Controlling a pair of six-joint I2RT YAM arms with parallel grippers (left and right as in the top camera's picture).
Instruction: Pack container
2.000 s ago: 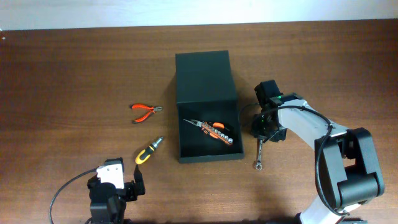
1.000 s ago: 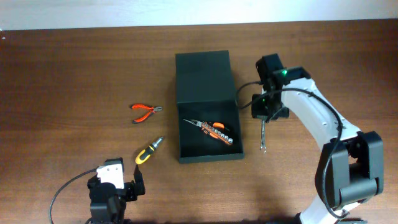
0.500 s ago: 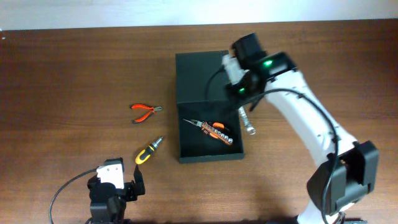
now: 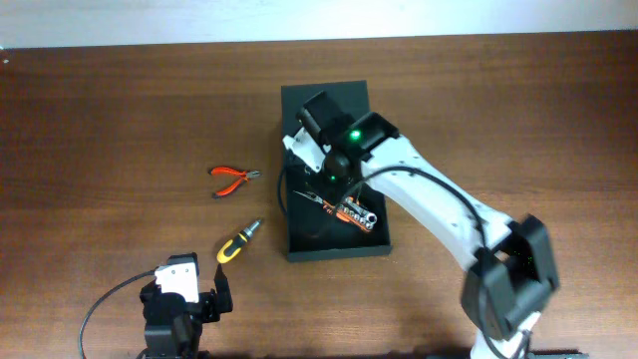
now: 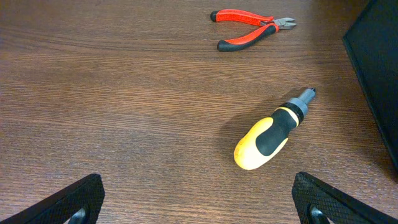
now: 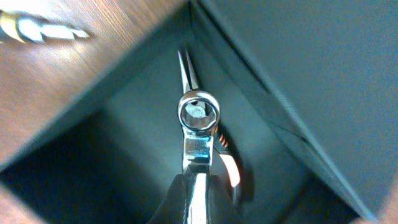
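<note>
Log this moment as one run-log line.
phase: packing | right gripper: shut on wrench, over open container | left gripper: open, near screwdriver | in container: orange multi-tool | on table: screwdriver, red pliers

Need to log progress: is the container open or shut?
Open. The container shows its inside, an orange tool lying in it, lid flapped back.

left arm [image 4: 180,302]: folded, jaws apart | right arm [image 4: 431,205]: stretched forward-left, jaws clamped on wrench [image 6: 198,118]

No lettering, label, brand, number or sign can be read in any view; every surface shown is plain or too blurred to make out marks.
</note>
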